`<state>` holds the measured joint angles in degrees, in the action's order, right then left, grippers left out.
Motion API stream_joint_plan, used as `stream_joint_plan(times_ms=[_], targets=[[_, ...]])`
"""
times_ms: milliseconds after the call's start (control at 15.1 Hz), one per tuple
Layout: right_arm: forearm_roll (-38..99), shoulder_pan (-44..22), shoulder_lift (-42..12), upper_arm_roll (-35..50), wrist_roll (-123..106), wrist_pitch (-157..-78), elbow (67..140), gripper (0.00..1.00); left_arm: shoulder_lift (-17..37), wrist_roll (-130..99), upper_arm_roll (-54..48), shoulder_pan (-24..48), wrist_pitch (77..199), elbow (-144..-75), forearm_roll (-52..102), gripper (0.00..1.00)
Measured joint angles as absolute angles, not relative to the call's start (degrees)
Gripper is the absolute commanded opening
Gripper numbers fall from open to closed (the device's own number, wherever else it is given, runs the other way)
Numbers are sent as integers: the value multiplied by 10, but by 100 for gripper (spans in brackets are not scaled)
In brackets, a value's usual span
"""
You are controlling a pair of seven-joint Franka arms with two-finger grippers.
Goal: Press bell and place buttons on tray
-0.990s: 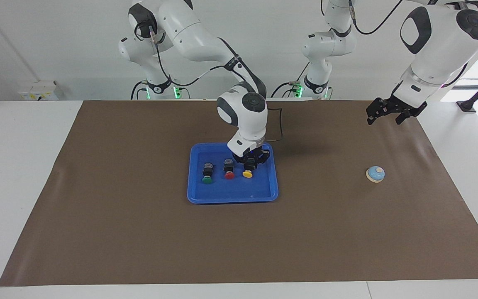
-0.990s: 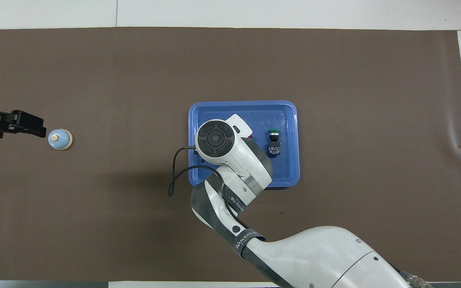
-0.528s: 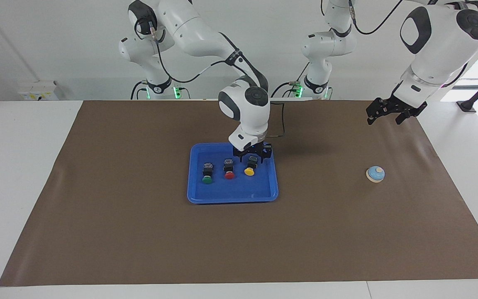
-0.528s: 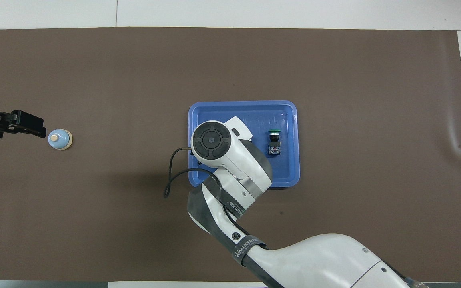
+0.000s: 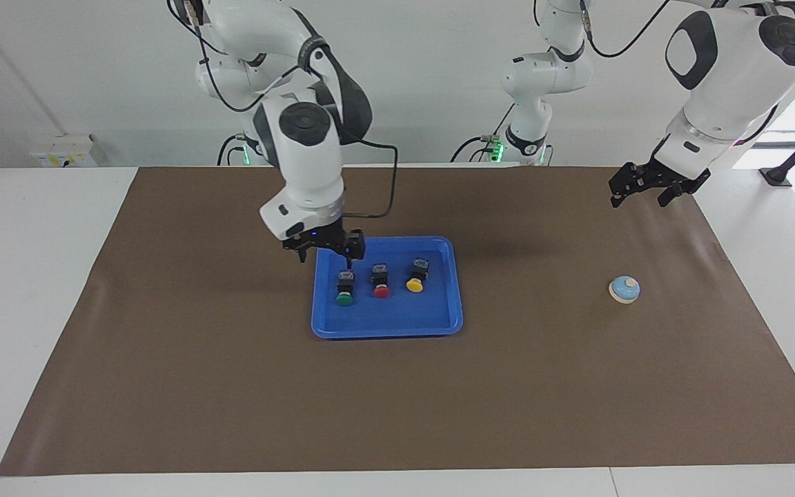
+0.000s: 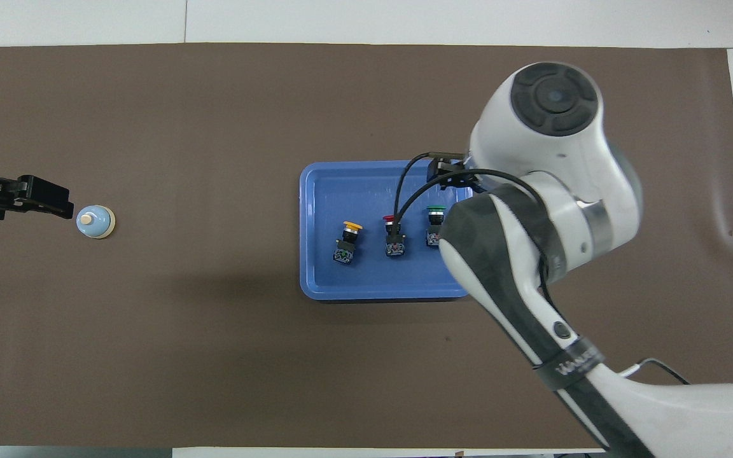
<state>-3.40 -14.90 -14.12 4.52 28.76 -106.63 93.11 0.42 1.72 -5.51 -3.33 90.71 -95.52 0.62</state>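
Note:
The blue tray [image 5: 387,321] lies mid-mat and also shows in the overhead view [image 6: 366,184]. Three buttons lie in it in a row: green [image 5: 345,288], red [image 5: 381,281] and yellow [image 5: 416,276]; overhead they show as yellow, red [image 6: 394,236] and green. My right gripper [image 5: 325,257] is open and empty, raised over the tray's corner beside the green button. The bell [image 5: 624,289] sits on the mat toward the left arm's end, also seen from overhead [image 6: 95,221]. My left gripper [image 5: 639,200] hangs open above the mat near the bell.
A brown mat [image 5: 232,386] covers the table. The right arm's cable [image 5: 387,186] loops above the tray. In the overhead view the right arm [image 6: 532,210] covers the tray's end by the green button.
My right gripper let go of the yellow button, rose and swung along the tray toward the right arm's end. The yellow button stays in the tray. The left arm has not moved.

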Motion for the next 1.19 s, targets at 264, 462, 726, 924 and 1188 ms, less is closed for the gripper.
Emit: stream_joint_plan(times_ms=[264,462,726,924,1188], targets=[[-34,-52,-107,45,130,-1027,931,100,4,17,-55,-33,907,-955,6,100],[-34,-8,-70,45,55,-978,930,100,4,17,-55,-33,907,-955,6,100],[-34,9,10,45,37,-884,929,100,4,17,-55,-33,907,-955,6,100],[-34,11,46,45,37,-830,927,100,4,17,-55,-33,907,-955,6,100],[-21,15,42,44,36,-826,927,100,4,17,-55,-33,907,-955,6,100]])
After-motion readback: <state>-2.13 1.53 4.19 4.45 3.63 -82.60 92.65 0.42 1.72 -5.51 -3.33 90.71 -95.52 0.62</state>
